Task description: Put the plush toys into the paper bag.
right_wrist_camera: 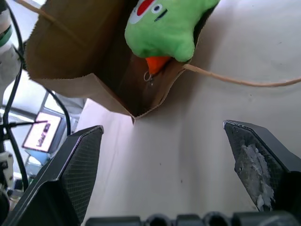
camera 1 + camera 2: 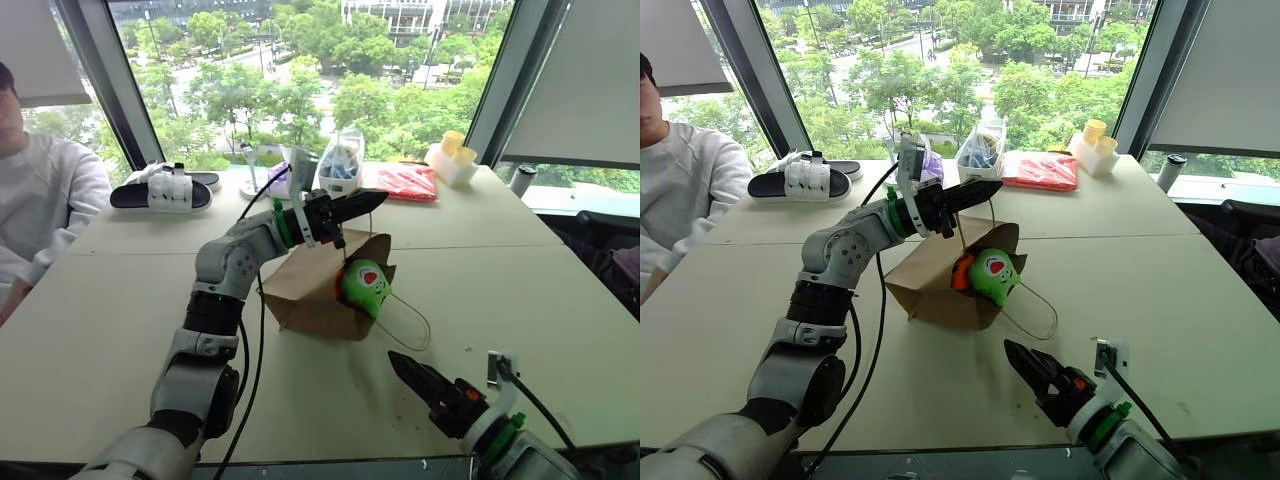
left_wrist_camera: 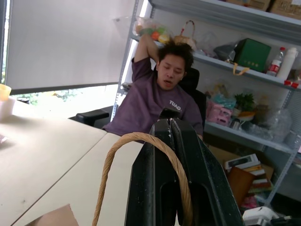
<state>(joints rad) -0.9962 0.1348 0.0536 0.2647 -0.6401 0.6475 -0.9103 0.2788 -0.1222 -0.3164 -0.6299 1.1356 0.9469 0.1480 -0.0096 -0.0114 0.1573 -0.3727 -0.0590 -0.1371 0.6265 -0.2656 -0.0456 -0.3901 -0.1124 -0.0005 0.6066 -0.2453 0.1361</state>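
At frame centre the paper bag [image 2: 318, 290] lies on the table [image 2: 100, 330], mouth toward the right, with the green plush toy [image 2: 364, 285] and a sliver of the orange plush toy [image 2: 340, 287] in its opening. The left gripper [image 2: 372, 201], above it, pinches a cord handle; the right gripper [image 2: 400, 365] sits lower right, jaws apart

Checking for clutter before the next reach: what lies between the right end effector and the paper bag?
Bare tabletop, plus the bag's loose cord handle lying flat between the right end effector and paper bag, seen in the left eye view.
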